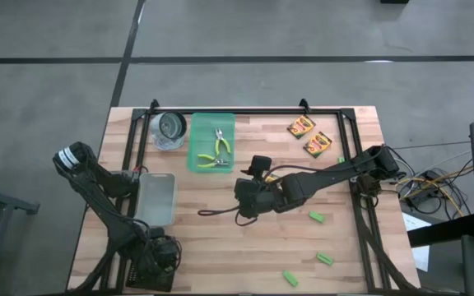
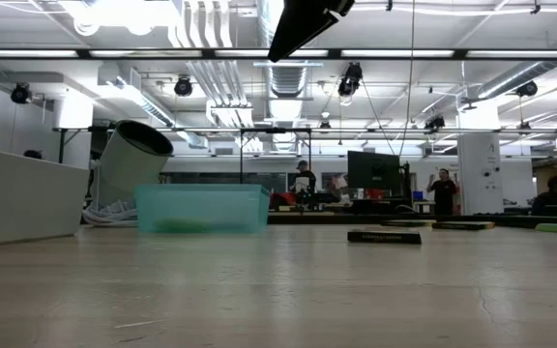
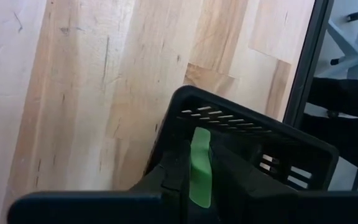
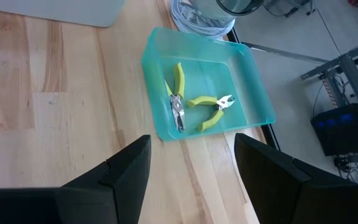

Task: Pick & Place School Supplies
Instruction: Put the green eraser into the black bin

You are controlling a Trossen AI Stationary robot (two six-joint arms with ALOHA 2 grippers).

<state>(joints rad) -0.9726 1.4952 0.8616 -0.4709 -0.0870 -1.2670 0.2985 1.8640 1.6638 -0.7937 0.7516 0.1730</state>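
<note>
A pale wooden desk (image 1: pixel 220 238) with a black frame stands on a grey floor; the low view looks across it into a workshop hall with distant people.

The left gripper (image 3: pixel 199 177), parked at the desk's 7 o'clock corner, is mostly buried in its own dark housing from above; its wrist view shows the fingers (image 3: pixel 229 180) closed on a green block (image 3: pixel 199 165), of which only a narrow strip shows. The right gripper (image 4: pixel 191 165) hovers near the desk's centre with fingers (image 4: pixel 126 171) spread and nothing between them.

Two pliers (image 4: pixel 194 106) lie inside the teal tray (image 1: pixel 196 156) at 12 o'clock, their yellow-green handles not crossing; one runs along the tray's length, the other across it. Whether they touch cannot be told. Two crayon boxes (image 1: pixel 309 135) lie at 1 o'clock, just beside each other, both slanted; their print is unreadable. Three green blocks (image 1: pixel 317 217) are scattered toward 4 and 5 o'clock, well apart, each tilted. A clear plastic bin (image 1: pixel 156 197) sits at 9 o'clock, and a tipped metal can (image 1: pixel 169 129) at 11 o'clock.
</note>
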